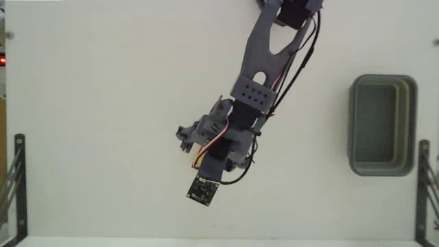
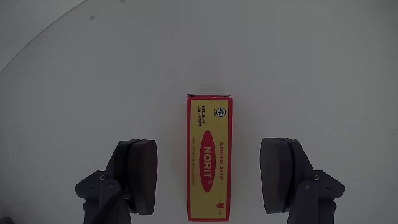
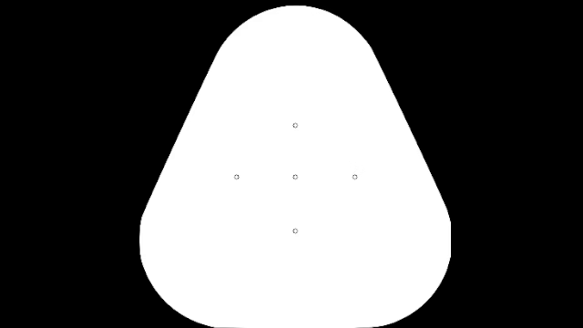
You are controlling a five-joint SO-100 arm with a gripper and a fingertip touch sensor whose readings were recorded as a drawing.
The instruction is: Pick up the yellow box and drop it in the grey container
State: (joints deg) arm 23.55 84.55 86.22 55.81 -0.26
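In the wrist view the yellow box (image 2: 209, 158) lies flat on the white table, red-edged, with a red oval mark along its middle. It runs lengthwise straight away from the camera. My gripper (image 2: 209, 155) is open and straddles it, with one dark finger (image 2: 138, 174) to the left and the other finger (image 2: 281, 173) to the right, both clear of the box. In the fixed view the arm (image 1: 250, 96) reaches down from the top and hides the box. The grey container (image 1: 353, 123) stands empty far off at the right side of that view.
In the fixed view, black metal brackets stand at the left edge (image 1: 17, 185) and the right edge (image 1: 425, 185) of the white table (image 1: 103, 103). The arm's cables (image 1: 295, 65) hang along its right side.
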